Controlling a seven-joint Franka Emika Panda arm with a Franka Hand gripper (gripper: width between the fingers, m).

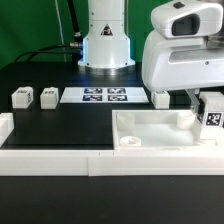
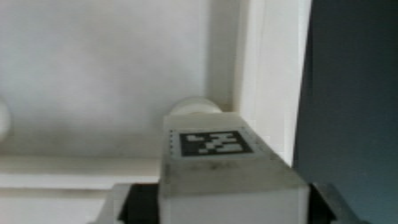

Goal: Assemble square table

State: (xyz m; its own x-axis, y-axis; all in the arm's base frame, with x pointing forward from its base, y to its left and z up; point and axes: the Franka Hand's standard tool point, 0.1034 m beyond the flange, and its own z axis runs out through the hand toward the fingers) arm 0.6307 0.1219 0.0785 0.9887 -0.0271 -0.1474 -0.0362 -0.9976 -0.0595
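The square table top [image 1: 165,143], a white tray with round corner sockets, lies at the exterior view's right. My gripper [image 1: 207,100] is shut on a white block leg [image 1: 212,116] with a black-and-white tag and holds it upright over the top's right corner. In the wrist view the leg [image 2: 217,150] sits between my fingers [image 2: 139,200], just above a round corner socket [image 2: 196,104] next to the tray's wall [image 2: 267,60]. Two more legs [image 1: 22,97] [image 1: 49,96] lie at the left. Another white piece [image 1: 160,98] lies behind the top.
The marker board [image 1: 105,96] lies in front of the robot base [image 1: 105,45]. A long white border rail [image 1: 60,156] runs along the front and turns up at the left [image 1: 5,125]. The black table surface [image 1: 60,125] lies between them.
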